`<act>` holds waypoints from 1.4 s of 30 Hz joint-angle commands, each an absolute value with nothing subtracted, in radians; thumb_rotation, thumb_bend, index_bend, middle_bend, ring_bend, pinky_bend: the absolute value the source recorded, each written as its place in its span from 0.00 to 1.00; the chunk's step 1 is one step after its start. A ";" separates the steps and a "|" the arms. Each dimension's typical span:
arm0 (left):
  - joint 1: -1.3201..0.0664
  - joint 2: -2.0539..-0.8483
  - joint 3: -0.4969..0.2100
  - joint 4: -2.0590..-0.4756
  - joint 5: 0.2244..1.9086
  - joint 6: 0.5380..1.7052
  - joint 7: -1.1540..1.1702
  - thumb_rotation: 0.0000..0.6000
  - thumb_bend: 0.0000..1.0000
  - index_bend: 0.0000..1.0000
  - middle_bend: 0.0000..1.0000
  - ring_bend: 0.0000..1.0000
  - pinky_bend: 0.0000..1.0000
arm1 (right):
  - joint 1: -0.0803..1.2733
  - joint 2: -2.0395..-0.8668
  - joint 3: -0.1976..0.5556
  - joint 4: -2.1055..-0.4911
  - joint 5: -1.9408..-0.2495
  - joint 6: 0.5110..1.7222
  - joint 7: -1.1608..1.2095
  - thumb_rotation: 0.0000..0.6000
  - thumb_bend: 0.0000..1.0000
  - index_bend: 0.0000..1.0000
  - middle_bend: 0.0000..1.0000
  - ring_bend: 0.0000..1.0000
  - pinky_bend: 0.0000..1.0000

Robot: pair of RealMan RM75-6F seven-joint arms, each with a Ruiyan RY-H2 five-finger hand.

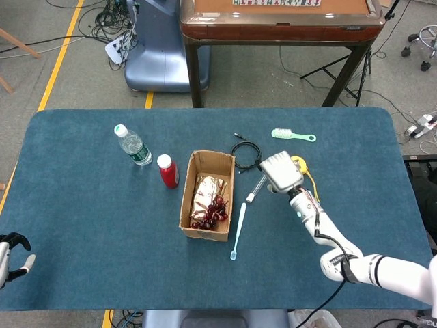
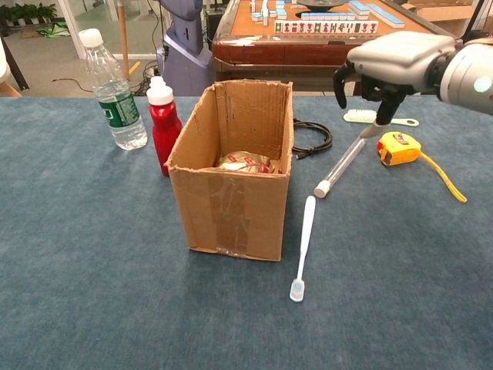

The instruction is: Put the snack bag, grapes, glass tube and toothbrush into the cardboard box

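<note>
The cardboard box stands open-topped mid-table. Inside it lie the snack bag and the dark grapes. Right of the box, the glass tube lies slanted on the cloth, and the pale toothbrush lies nearer the front. My right hand hangs low over the tube's far end, fingers pointing down and apart, holding nothing. At the table's front left corner, my left hand hovers with nothing in it.
A water bottle and a red bottle stand left of the box. A black cable, a yellow tape measure and a green brush lie around the right hand.
</note>
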State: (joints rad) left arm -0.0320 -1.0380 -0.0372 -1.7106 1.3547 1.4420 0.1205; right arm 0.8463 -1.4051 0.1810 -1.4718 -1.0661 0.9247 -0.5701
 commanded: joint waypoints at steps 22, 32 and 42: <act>-0.028 -1.022 -0.040 -1.720 1.314 1.424 0.110 1.00 0.28 0.54 0.44 0.36 0.65 | 1.037 -1.525 0.084 -1.260 -0.907 0.692 -0.767 1.00 0.13 0.47 1.00 1.00 1.00; -0.030 -1.010 -0.034 -1.725 1.301 1.404 0.109 1.00 0.28 0.56 0.44 0.36 0.65 | 1.066 -1.558 0.050 -1.206 -0.918 0.676 -0.781 1.00 0.13 0.47 1.00 1.00 1.00; -0.036 -0.983 -0.020 -1.749 1.278 1.363 0.127 1.00 0.28 0.57 0.44 0.36 0.65 | 1.067 -1.601 0.035 -1.140 -0.958 0.664 -0.736 1.00 0.15 0.47 1.00 1.00 1.00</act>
